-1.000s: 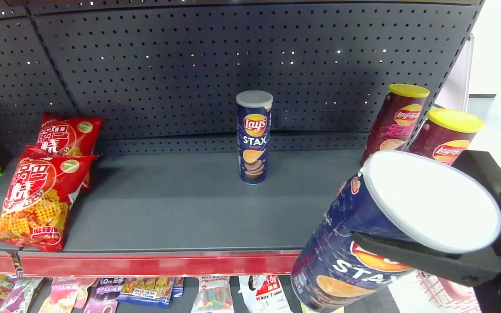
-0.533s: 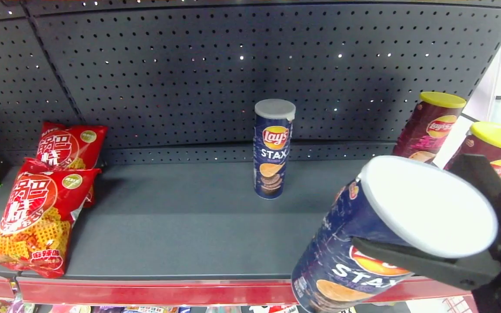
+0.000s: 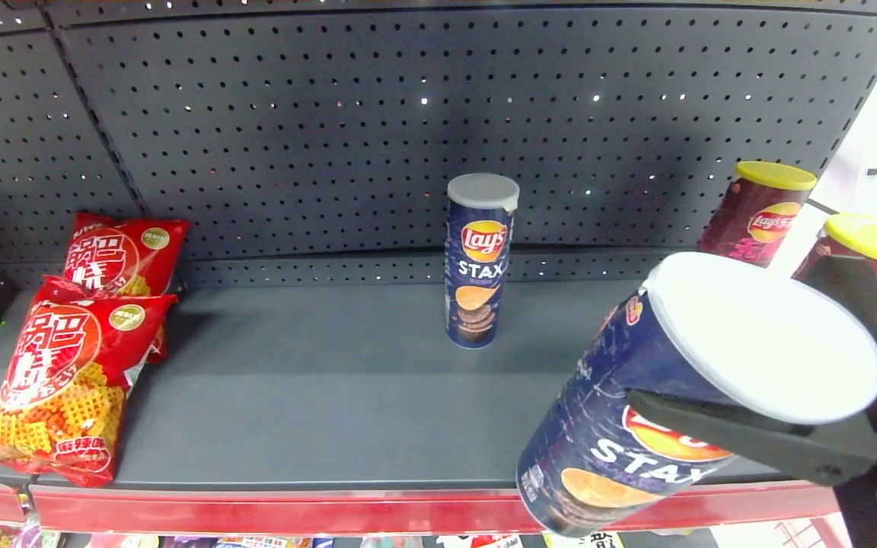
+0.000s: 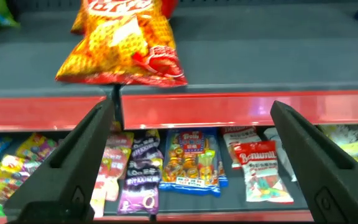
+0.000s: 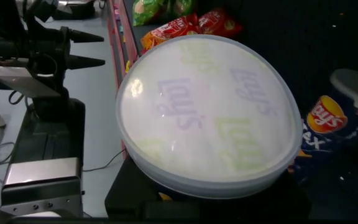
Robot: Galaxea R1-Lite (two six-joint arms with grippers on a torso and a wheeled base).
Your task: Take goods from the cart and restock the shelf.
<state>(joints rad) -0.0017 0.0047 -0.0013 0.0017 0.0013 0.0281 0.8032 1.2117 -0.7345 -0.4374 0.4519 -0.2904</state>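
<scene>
**Held can shifts at the shelf front**
The right gripper [image 3: 728,331], pinching the tilted can [image 3: 629,434], has shifted slightly at the shelf's [image 3: 317,396] front right edge, so placing it near the standing can [image 3: 478,262] looks close. The left wrist view adds the left gripper [image 4: 191,106], spread and empty.

Grey shelf [image 3: 317,396]: 2 red snack bags [image 3: 58,380] left, 1 upright blue can [image 3: 480,262] centre-back, 2 maroon cans [image 3: 758,209] right

You have room on the shelf deck [image 3: 317,396] between the red snack bags [image 3: 65,358] and the upright blue chip can [image 3: 479,262]; maroon cans [image 3: 760,209] crowd the right end
</scene>
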